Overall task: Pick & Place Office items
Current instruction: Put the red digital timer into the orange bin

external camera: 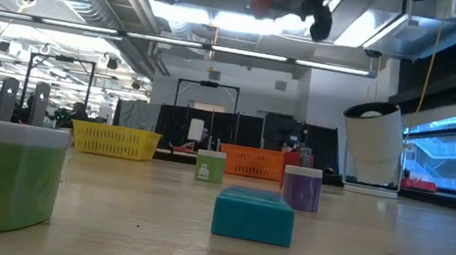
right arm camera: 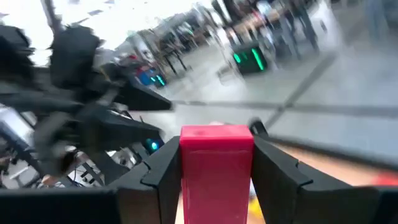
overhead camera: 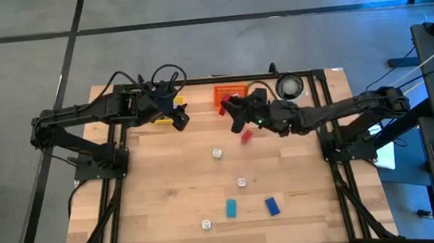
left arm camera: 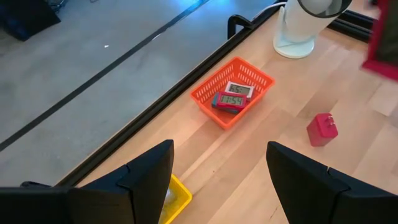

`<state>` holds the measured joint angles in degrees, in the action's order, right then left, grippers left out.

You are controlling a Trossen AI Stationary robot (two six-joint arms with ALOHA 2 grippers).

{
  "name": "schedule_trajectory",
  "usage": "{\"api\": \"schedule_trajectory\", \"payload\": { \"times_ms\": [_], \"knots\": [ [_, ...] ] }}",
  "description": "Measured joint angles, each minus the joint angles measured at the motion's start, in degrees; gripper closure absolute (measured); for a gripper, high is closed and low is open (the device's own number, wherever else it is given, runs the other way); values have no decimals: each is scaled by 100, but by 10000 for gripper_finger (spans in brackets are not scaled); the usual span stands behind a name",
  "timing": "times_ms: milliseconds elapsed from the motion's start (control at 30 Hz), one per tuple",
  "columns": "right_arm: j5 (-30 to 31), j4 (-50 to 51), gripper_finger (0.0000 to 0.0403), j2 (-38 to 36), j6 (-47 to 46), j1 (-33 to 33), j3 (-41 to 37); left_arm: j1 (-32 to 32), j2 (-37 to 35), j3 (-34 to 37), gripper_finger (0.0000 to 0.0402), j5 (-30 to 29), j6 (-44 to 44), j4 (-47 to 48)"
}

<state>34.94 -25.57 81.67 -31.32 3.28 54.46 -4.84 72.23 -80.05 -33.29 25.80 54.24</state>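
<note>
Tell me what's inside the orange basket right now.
In the left wrist view, the orange basket holds three small digital clocks, a white one, and a red one lying on a blue one. Whatever lies beneath them is covered. From above, the right tool blocks part of the basket.

the only readable signs we find are digits on two small display-faced items (left arm camera: 233,96) lying in the orange tray (left arm camera: 231,89) in the left wrist view, one reading roughly "154", the other too blurred for us to make out, and nothing else bears legible text.
</note>
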Motion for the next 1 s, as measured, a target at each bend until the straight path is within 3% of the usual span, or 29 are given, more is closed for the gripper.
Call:
{"api": "schedule_trajectory", "payload": {
  "times_ms": [167, 333, 533, 1000],
  "knots": [
    [5, 1278, 241, 0, -1359, -266, 0, 28, 0, 0, 148, 35, -7, 0],
    [33, 2129, 241, 94, -1774, -554, 0, 31, 0, 0, 148, -16, -136, -10],
    [121, 2154, 241, 427, -1401, -1032, 9, 26, 0, 0, 148, -494, -290, -30],
    [-950, 1853, 241, 1208, 523, -2321, 22, -110, 0, 0, 148, -1354, -302, -50]
  ]
}}
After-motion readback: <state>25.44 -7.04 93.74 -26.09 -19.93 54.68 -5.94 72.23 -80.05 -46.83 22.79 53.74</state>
